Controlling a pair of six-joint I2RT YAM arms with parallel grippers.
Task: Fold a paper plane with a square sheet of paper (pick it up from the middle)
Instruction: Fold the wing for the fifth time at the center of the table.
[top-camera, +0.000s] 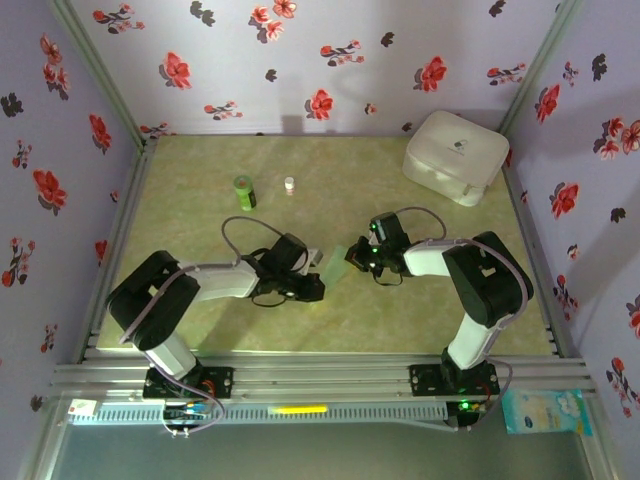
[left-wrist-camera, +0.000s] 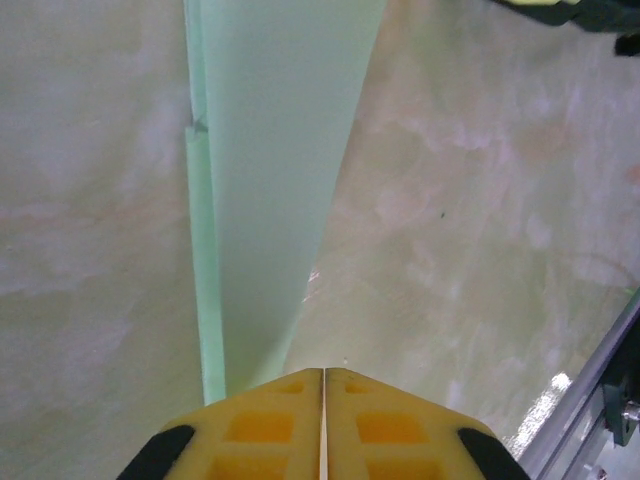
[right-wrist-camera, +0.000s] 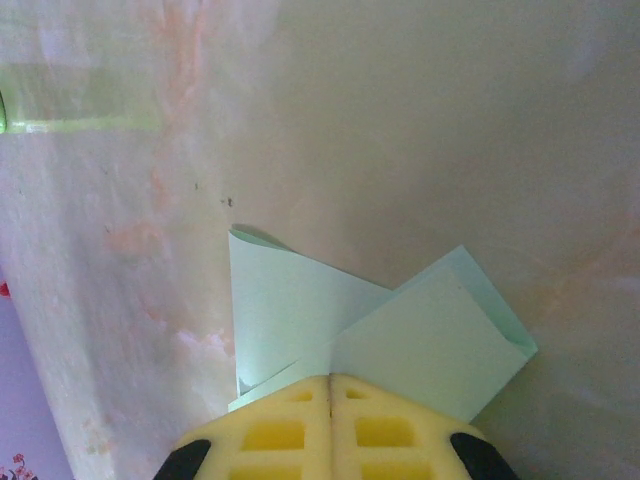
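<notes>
The left claw (left-wrist-camera: 323, 372) is closing on one end of the half-folded paper plane (left-wrist-camera: 270, 150). The right claw (right-wrist-camera: 330, 378) is closed on its layered flaps, so the paper spans between them over the counter (top-camera: 200, 330). It looks featherlight, limp and easily creased; layered folds seem the best place to grip. Farther off, the white case (top-camera: 455, 155) sits closed, contents hidden, and a green bottle (top-camera: 244, 191) stands upright.

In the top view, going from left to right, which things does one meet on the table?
Green bottle → small white object → left hand → paper → right hand → white case.
</notes>
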